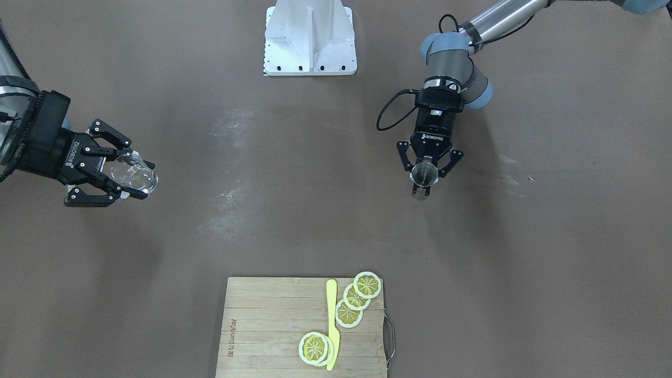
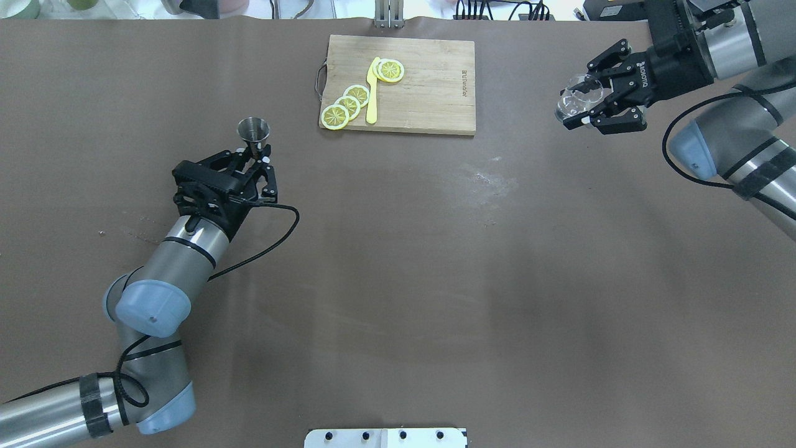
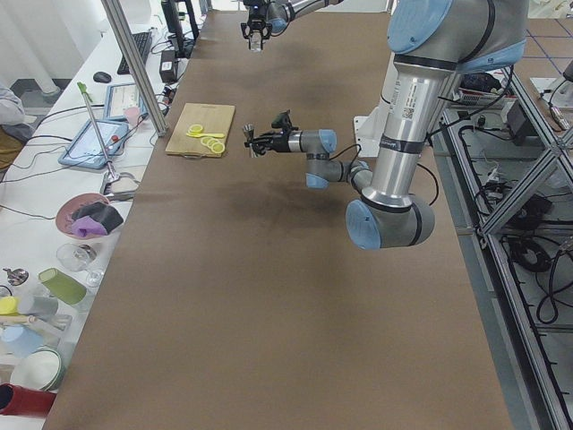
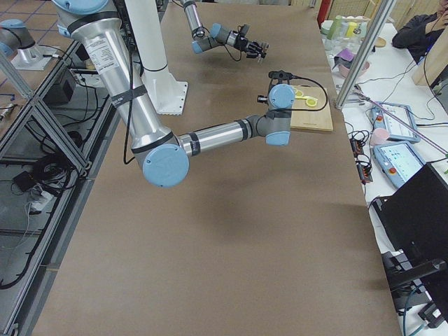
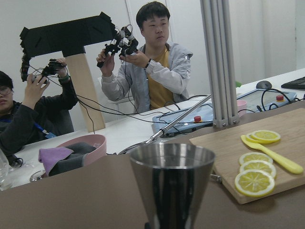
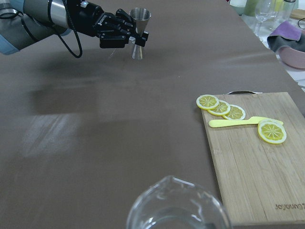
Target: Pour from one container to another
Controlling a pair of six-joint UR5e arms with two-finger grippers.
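Brown bench, arms well apart: a cutting board with lemon slices and a yellow knife lies at the far edge, apart from both hands. Your left hand is clamped on the waist of a metal measuring cup, which stands upright, mouth up, near the board's handle end. Your right hand grips a glass jug above the bench, spout away from the wrist. Two people sit beyond the bench.

One jigger, one glass, one board, one knife, five lemon slices
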